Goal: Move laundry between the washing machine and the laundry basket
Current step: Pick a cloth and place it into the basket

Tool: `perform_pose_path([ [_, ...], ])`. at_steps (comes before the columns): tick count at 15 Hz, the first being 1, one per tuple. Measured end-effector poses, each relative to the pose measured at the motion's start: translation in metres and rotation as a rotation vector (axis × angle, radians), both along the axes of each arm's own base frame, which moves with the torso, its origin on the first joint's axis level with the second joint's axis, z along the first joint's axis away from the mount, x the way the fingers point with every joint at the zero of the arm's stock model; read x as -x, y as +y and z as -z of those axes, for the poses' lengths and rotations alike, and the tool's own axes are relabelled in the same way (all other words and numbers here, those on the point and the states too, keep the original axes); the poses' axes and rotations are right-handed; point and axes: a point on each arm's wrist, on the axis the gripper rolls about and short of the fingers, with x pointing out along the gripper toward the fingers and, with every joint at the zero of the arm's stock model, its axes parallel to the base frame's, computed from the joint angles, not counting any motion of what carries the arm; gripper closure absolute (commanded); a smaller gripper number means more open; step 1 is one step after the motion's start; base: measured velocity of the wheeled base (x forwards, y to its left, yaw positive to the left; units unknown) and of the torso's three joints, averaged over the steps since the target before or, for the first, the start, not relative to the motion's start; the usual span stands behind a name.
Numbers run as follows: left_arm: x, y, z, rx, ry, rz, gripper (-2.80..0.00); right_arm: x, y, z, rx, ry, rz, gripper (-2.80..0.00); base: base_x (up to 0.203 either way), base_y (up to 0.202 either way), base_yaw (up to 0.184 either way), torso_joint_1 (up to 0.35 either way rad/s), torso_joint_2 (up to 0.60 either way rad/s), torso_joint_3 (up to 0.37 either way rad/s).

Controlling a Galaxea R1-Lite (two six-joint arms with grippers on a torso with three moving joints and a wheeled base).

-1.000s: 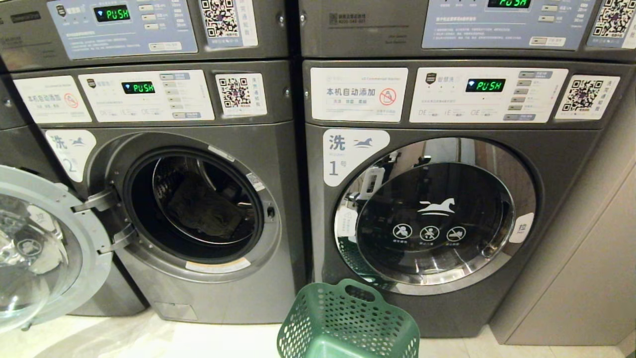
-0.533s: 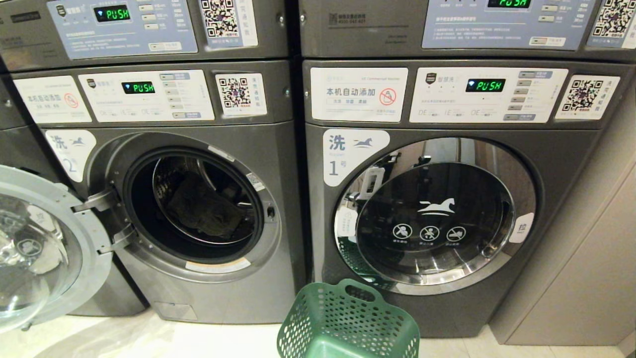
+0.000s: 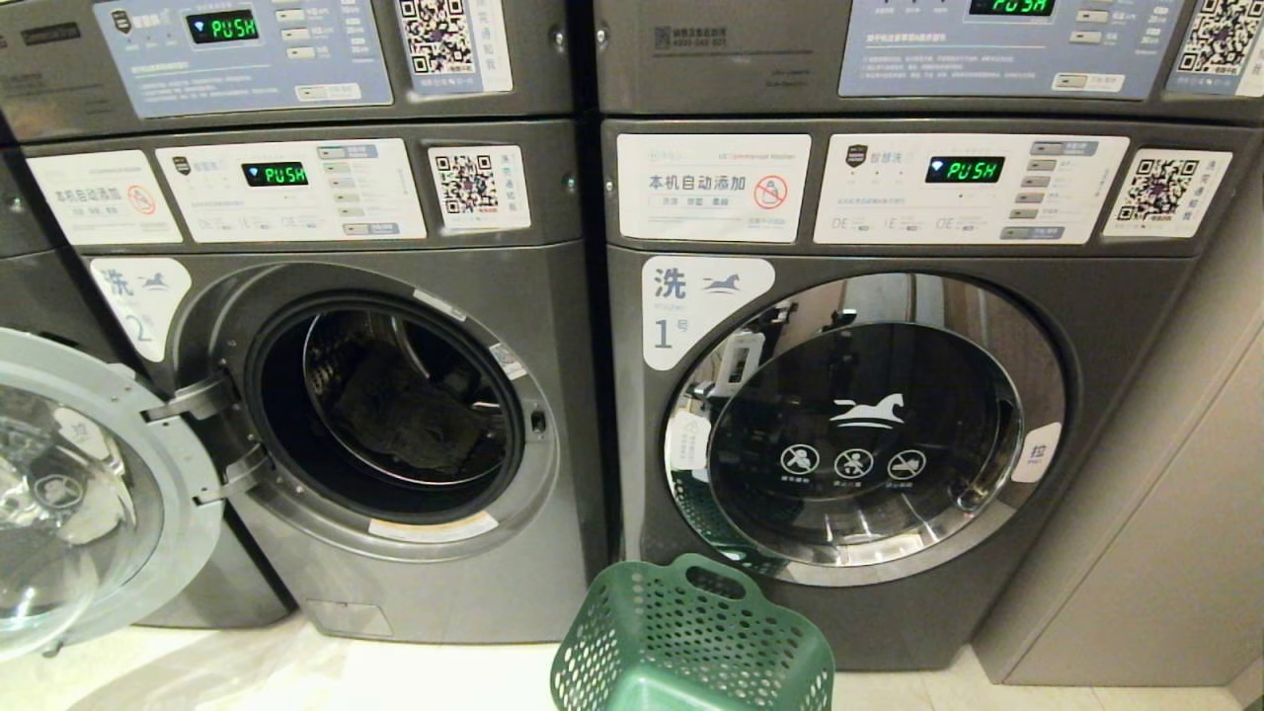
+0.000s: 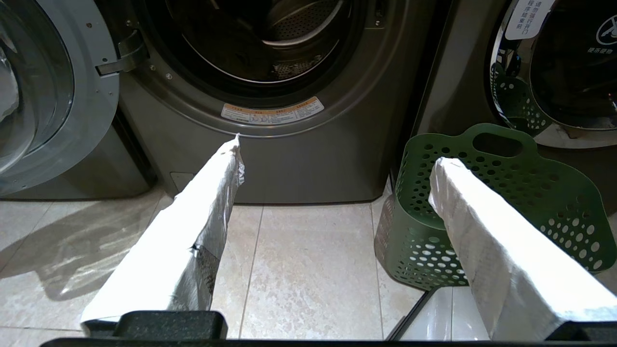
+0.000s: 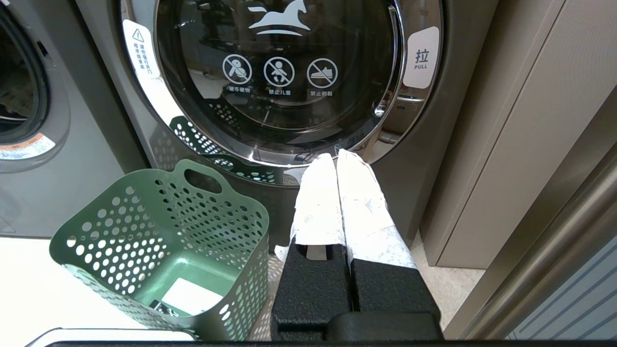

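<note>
Head view: two front-loading washing machines stand side by side. The left washing machine [image 3: 395, 415], marked 2, has its door [image 3: 89, 494] swung fully open to the left, and a dark garment [image 3: 405, 415] lies inside the drum. The right washing machine [image 3: 869, 425], marked 1, has its door shut. A green perforated laundry basket [image 3: 691, 642] stands on the tiled floor [image 3: 197, 671] in front of the seam between the two machines, nearer the right one. Neither arm shows here.

Left wrist view: the left tool [image 4: 332, 159] hangs low in front of the open machine, its two white-wrapped fingers [image 4: 217, 193] spread wide with nothing between them. The drum's lower rim and warning sticker are ahead of it, the basket just off to one side.

Right wrist view: the right tool [image 5: 335, 161] points at the closed door of machine 1, its fingers pressed together and holding nothing. The basket's inside shows only a pale label on the bottom, no clothes.

Judging from this, the transfer has hardly begun: the door is open and the basket in place, but the garment is still in the drum and must yet be reached, gripped and dropped into the basket.
</note>
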Motion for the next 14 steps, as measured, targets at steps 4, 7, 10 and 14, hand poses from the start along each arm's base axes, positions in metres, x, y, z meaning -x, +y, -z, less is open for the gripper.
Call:
perform_pose_path([
  [4, 0.0, 0.0, 0.0001, 0.0, 0.0, 0.0, -2.8, 0.0, 0.0, 0.0, 0.0, 0.0, 0.0, 0.0, 0.0, 0.0, 0.0, 0.0, 0.0, 0.0],
  [7, 0.0, 0.0, 0.0001, 0.0, 0.0, 0.0, -2.8, 0.0, 0.0, 0.0, 0.0, 0.0, 0.0, 0.0, 0.0, 0.0, 0.0, 0.0, 0.0, 0.0],
  [10, 0.0, 0.0, 0.0002, 0.0, 0.001, 0.0, -2.8, 0.0, 0.0, 0.0, 0.0, 0.0, 0.0, 0.0, 0.0, 0.0, 0.0, 0.0, 0.0, 0.0],
  [14, 0.0, 0.0, 0.0001, 0.0, 0.001, 0.0, -2.8, 0.0, 0.0, 0.0, 0.0, 0.0, 0.0, 0.0, 0.0, 0.0, 0.0, 0.0, 0.0, 0.0],
])
